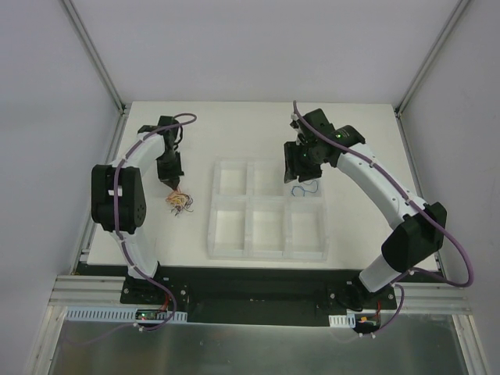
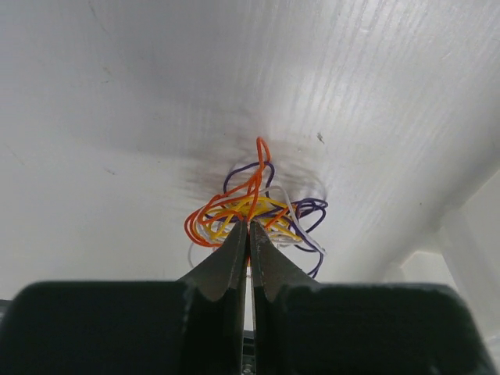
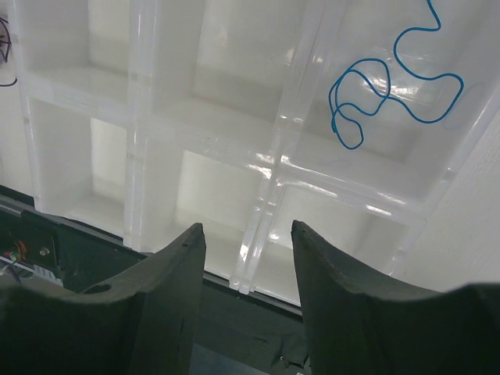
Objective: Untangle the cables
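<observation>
The cables (image 1: 180, 202) lie as a small tangle of orange, yellow, purple and white wires on the white table, left of the tray. My left gripper (image 1: 173, 184) is at the tangle's far edge. In the left wrist view its tips (image 2: 248, 224) are closed together in the tangle (image 2: 258, 207), with an orange wire (image 2: 261, 156) pinched between them. One blue cable (image 1: 304, 188) lies apart in the tray's far right compartment, also seen in the right wrist view (image 3: 391, 86). My right gripper (image 1: 295, 173) hovers over that compartment, open and empty (image 3: 246, 226).
A clear plastic tray (image 1: 211, 209) with several compartments sits mid-table; its dividers (image 3: 269, 168) fill the right wrist view. Apart from the blue cable its compartments hold nothing. The black table mount runs along the near edge (image 1: 250, 281).
</observation>
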Available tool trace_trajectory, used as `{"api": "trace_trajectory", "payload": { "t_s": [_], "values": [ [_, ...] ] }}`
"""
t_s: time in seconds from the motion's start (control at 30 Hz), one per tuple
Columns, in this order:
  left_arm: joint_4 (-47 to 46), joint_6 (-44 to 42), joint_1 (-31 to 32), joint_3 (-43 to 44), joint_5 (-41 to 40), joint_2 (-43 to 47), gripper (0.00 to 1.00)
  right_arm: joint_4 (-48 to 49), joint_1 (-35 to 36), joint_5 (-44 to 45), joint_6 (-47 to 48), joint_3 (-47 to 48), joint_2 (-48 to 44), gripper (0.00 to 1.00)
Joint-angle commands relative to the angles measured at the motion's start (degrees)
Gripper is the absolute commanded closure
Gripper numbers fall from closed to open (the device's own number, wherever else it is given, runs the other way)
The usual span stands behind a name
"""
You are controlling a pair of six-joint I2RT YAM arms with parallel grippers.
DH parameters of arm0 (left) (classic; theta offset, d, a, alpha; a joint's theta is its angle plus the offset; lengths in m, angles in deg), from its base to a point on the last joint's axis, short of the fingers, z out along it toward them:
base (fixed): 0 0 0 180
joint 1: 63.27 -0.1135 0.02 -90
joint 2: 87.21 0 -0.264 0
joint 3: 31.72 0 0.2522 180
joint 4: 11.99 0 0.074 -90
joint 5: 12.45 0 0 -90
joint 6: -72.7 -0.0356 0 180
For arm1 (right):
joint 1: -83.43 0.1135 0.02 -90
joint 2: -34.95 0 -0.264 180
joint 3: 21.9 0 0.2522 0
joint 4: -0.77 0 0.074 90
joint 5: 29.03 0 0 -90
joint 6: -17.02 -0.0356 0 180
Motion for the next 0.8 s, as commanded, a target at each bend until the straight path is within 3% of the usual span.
{"api": "trace_trajectory", "payload": {
  "t_s": [0.0,0.2,0.5,0.77],
  "values": [
    [2.29,0.41,-0.03,0.88,-2.64,8.66,1.0,1.42,1.25,-1.82,1.04,2.15,-0.3,0.49],
    [2.2,3.58,-0.29,0.52,0.87,14.21,1.0,2.56,3.01,-5.86,0.78,5.75,2.6,0.49],
    [4.75,5.68,-1.35,5.62,5.98,11.84,1.0,0.98,3.54,-6.48,0.95,5.94,2.79,0.5],
    [8.7,11.56,-1.43,15.98,4.93,24.48,1.0,3.26,3.8,-8.4,1.57,3.91,0.5,0.5]
  ]
}}
